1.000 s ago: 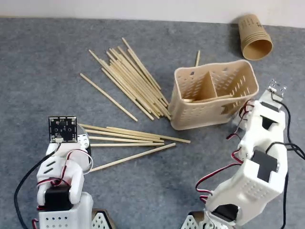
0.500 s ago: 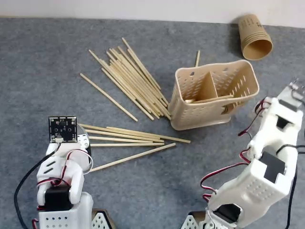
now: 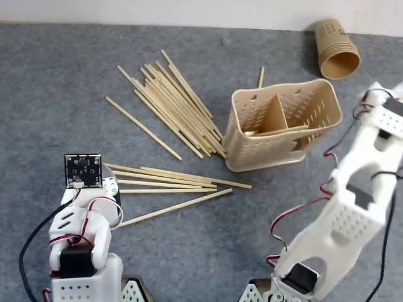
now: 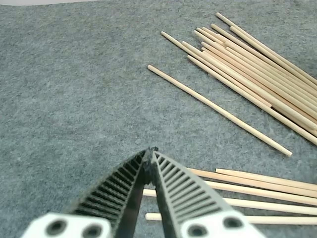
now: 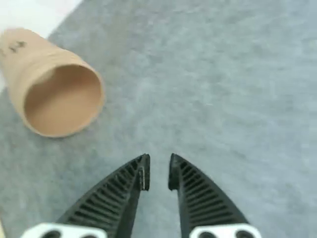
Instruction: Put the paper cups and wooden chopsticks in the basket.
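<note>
Grey felt (image 3: 63,75) runs back to a white wall (image 3: 189,11). Left claw (image 4: 151,151) is closed and empty, and about five chopsticks (image 4: 257,191) lie at its tips, running to its right. Bare felt lies ahead, then one lone stick (image 4: 218,110), then a pile (image 4: 257,79) of over a dozen. Right claw (image 5: 157,171) is slightly parted and empty, with open felt around it. One cup stack (image 5: 54,84) lies on its side ahead-left, at the felt's edge. One basket (image 3: 252,154) stands to its left with one stick inside (image 3: 277,131). Another stick (image 3: 261,77) lies behind the basket.
</note>
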